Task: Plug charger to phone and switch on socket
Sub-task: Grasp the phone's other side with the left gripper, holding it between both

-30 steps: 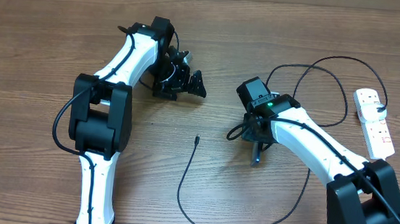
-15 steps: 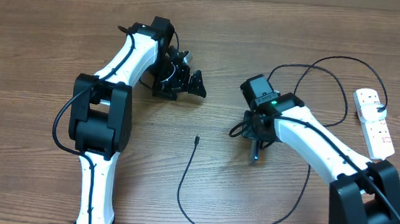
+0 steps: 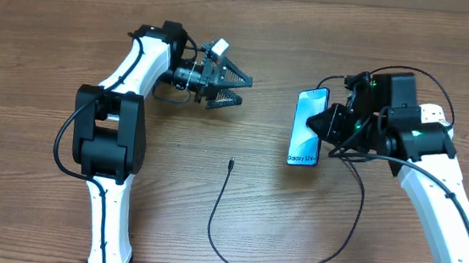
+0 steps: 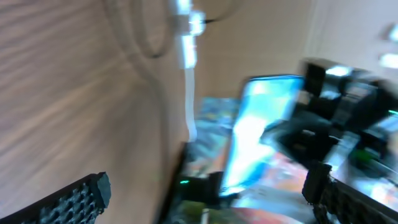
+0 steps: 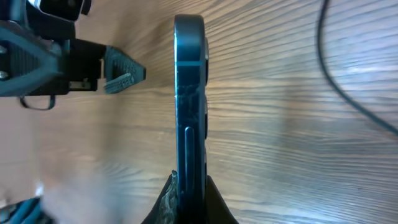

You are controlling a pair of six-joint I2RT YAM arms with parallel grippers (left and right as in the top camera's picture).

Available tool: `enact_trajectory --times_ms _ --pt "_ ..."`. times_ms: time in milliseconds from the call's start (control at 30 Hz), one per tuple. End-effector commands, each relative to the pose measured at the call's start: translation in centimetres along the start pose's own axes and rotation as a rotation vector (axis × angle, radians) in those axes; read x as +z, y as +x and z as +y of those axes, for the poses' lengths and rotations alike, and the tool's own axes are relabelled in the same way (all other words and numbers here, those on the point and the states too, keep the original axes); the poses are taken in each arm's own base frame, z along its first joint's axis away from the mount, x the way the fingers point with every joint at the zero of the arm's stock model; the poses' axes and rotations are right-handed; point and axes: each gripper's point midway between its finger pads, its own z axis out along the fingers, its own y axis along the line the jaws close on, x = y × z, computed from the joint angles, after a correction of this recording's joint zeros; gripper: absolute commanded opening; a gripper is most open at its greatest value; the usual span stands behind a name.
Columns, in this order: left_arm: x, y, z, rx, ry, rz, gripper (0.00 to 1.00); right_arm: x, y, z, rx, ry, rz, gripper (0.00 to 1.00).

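Overhead, you're seeing the charger (image 3: 213,219) lying loose on the table (image 3: 26,173) nearest the arm bases, its tip pointing away from you, well apart from both grippers. Farther out, your right gripper (image 3: 327,123) is clamping the phone (image 3: 305,133) at one long edge, with the lit screen tilting toward the left arm. Your right wrist camera is adding what that view is hiding: the phone (image 5: 189,93) edge-on, fingers (image 5: 163,202) pinching its two faces. Farthest out, your left gripper (image 3: 240,91) is hanging wide open, facing the phone. Its own camera is blurring, catching the spread fingers (image 4: 74,199) and the phone's (image 4: 258,137) glow.
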Motion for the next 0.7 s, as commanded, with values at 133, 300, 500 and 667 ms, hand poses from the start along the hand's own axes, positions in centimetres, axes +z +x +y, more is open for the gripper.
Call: enact_trajectory --times_ms 133,300,500,667 --pt "4.2 2.2 -3.4 0.093 0.177 0.066 1.00 0.5 0.0 2.7 -0.040 -0.169 0.052 0.04" --pt "7.2 4.0 -4.0 0.088 0.180 0.144 0.97 1.2 -0.7 3.5 -0.014 -0.233 0.054 0.04" --pt "9.1 5.2 -4.3 0.094 0.184 0.192 0.81 2.4 -1.2 3.0 0.039 -0.232 0.069 0.04" --pt "8.9 5.0 -4.3 0.086 0.183 0.187 0.72 3.0 -0.5 2.9 0.073 -0.241 0.114 0.04"
